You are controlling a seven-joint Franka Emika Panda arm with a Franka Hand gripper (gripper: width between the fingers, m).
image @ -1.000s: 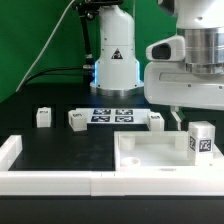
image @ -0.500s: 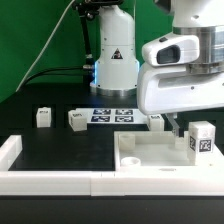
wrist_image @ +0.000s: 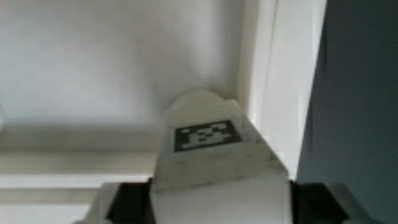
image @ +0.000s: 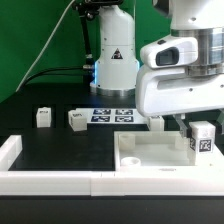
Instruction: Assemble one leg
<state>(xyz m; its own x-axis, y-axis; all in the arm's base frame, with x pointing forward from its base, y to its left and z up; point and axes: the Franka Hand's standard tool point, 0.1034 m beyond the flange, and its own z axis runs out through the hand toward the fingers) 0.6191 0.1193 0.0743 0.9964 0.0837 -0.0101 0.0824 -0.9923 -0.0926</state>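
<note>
The leg [image: 203,141], a stubby white peg with a square tag, stands upright at the corner of the large white panel [image: 150,152] on the exterior view's right. My gripper [image: 196,124] is down over its top. In the wrist view the leg [wrist_image: 215,150] fills the space between my two dark fingers [wrist_image: 128,203], and both jaws are close to its sides. The gripper [wrist_image: 217,205] is still closing on the leg. Two more legs [image: 42,117] [image: 77,119] lie on the black table at the left, and a third [image: 157,121] is partly hidden behind my hand.
The marker board [image: 113,116] lies flat at the back middle, in front of the arm's white base [image: 115,60]. A long white border rail [image: 50,180] runs along the front, with a raised end [image: 9,150] at the exterior view's left.
My hand has moved slightly toward the exterior view's left, settling over the upright leg. The leg and the other parts have not moved.
</note>
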